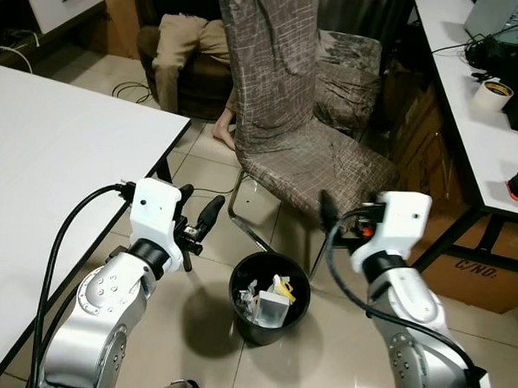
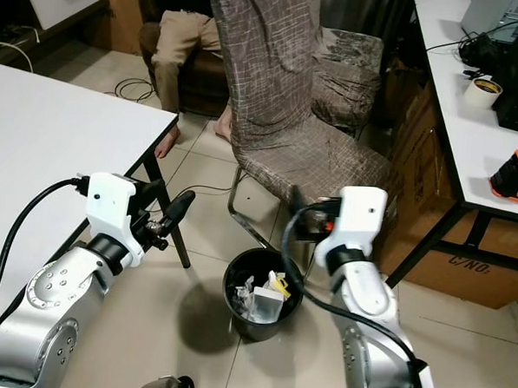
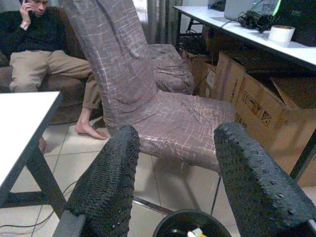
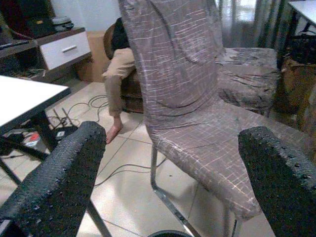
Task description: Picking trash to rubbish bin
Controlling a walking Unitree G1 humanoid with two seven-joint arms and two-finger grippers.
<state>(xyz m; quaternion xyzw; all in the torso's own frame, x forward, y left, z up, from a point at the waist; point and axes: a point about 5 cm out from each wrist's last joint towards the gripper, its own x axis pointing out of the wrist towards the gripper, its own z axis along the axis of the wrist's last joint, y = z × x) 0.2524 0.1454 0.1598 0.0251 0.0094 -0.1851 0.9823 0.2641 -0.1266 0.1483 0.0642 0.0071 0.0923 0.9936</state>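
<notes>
A black round rubbish bin (image 1: 240, 304) stands on the tiled floor between my two arms, holding crumpled white paper and a yellow scrap (image 1: 272, 301). My left gripper (image 1: 197, 206) hovers above and to the left of the bin, open, with nothing between its fingers (image 3: 111, 182). On the other side, above the bin's right edge, my right gripper (image 4: 173, 143) is also open and empty. The bin's rim (image 3: 168, 224) shows just below the left fingers in the left wrist view.
A chair with a brown patterned cover (image 1: 282, 91) stands right behind the bin. A white table (image 1: 53, 148) is at my left, a desk (image 1: 480, 127) over cardboard boxes (image 1: 481, 275) at my right. A person (image 1: 184, 42) sits in an armchair behind. Cables (image 1: 130, 90) lie on the floor.
</notes>
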